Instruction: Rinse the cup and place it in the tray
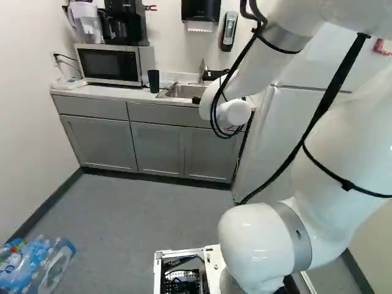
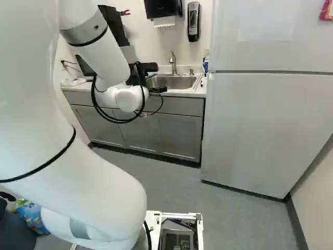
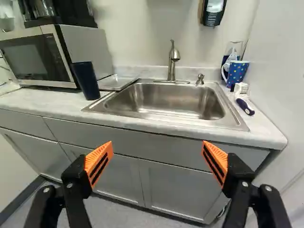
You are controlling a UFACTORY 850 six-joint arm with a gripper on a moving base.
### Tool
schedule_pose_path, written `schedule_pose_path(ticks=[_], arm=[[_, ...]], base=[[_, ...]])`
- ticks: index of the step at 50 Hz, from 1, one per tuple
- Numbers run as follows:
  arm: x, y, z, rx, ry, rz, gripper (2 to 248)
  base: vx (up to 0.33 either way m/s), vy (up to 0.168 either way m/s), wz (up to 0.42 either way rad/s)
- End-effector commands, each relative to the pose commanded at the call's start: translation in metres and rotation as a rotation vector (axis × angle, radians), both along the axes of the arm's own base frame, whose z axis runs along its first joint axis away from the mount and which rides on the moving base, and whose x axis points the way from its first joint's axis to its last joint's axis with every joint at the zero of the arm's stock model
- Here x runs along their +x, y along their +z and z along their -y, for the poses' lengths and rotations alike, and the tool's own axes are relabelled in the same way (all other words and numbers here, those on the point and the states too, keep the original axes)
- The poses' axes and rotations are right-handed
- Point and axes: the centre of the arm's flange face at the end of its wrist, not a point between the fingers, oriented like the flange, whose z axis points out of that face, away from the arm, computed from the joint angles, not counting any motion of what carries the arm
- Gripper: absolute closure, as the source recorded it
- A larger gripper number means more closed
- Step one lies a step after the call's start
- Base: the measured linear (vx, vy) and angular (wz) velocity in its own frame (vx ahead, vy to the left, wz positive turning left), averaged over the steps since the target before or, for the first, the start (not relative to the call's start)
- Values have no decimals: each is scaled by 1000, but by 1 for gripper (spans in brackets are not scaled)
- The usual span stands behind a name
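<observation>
- Beside the microwave [image 3: 38, 54], on the counter [image 3: 57, 105], stands the dark cup [image 3: 86, 80], upright and near the sink [image 3: 166, 102].
- The flat tray [image 3: 116, 81] lies between the cup and the basin, toward the wall; whether it touches the sink's rim cannot be told.
- The robot's arm [image 2: 99, 54] reaches forward toward the counter, its gripper [image 2: 156, 78] ahead of the cabinets [image 3: 123, 175].
- The jaws are spread wide, their orange pads [image 3: 99, 164] facing each other with a broad gap between; neither touches the cup.
- Ahead of the gripper, the metal faucet [image 3: 174, 59] rises behind the basin, with a small pump [image 3: 200, 79] beside it.
- On the side of the sink away from the microwave stands a blue dotted mug [image 3: 236, 72], its handle toward the basin.
- Near the mug, a brush [image 3: 244, 105] with a dark blue handle lies on the counter.
- At the right of the right base view stands a white refrigerator [image 2: 260, 130].
- Wrapped plastic bottles [image 1: 37, 269] lie at the lower left of the left base view.
</observation>
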Motion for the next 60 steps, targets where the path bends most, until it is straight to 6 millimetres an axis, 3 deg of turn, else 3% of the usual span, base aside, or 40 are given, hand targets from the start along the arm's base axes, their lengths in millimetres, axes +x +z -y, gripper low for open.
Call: schedule_pose_path(ticks=[60], arm=[[33,54,-12,1,24,24,3]], base=[[0,0,0]])
